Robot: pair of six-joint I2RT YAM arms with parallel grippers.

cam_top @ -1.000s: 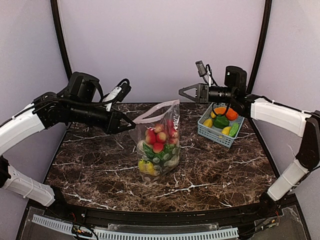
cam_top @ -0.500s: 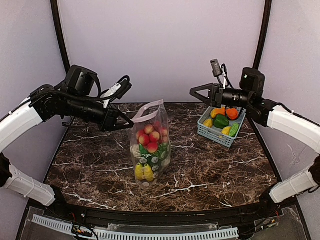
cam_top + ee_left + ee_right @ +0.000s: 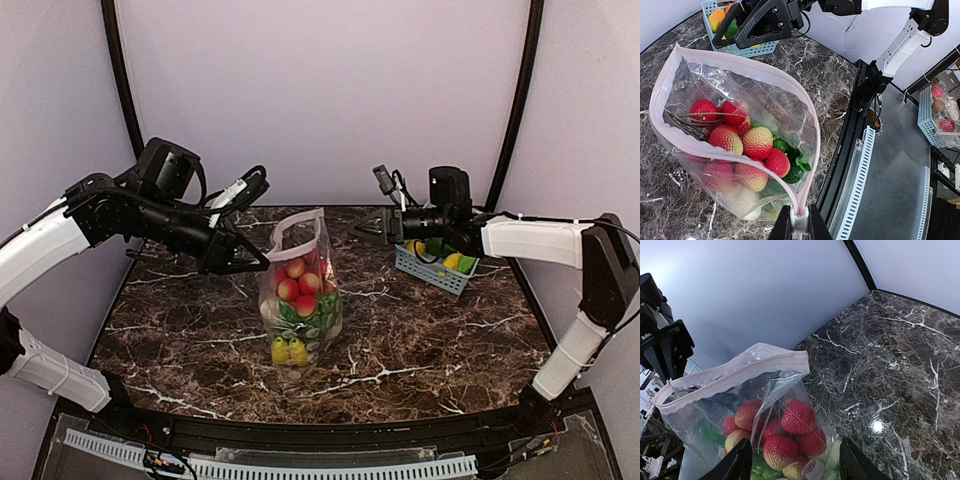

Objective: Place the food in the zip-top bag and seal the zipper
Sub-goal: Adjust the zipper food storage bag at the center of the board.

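The dark marble table [image 3: 450, 340] is filling the middle of the scene. The left arm [image 3: 110, 215] is reaching in from the left side, and the right arm [image 3: 530, 240] is stretching in from the right, both pointing toward the middle of the table.

The zip-top bag [image 3: 300, 300] is standing upright near the middle of the table, with its mouth turned up and gaping open. The blue-grey basket [image 3: 432, 272] is sitting at the far right, partly hidden behind the right arm's wrist, and it is holding yellow and green pieces.

The food is lying inside the bag in layers. The red fruits [image 3: 757, 142] are sitting on top, the green vegetables [image 3: 312, 312] are lying under them, and the yellow pieces are resting at the bottom.

The zipper [image 3: 740, 65] is running as a pale pink strip around the open mouth, and its two sides are standing well apart in a wide loop.

The left gripper [image 3: 799, 227] is pinching the left end of the zipper, where the two sides of the strip are meeting, and its fingers are closing tightly on it. The right gripper [image 3: 358, 230] is hanging just beside the right end of the bag's mouth. Its fingers [image 3: 740, 460] are standing apart and are gripping nothing, and in the right wrist view the bag is showing between them.
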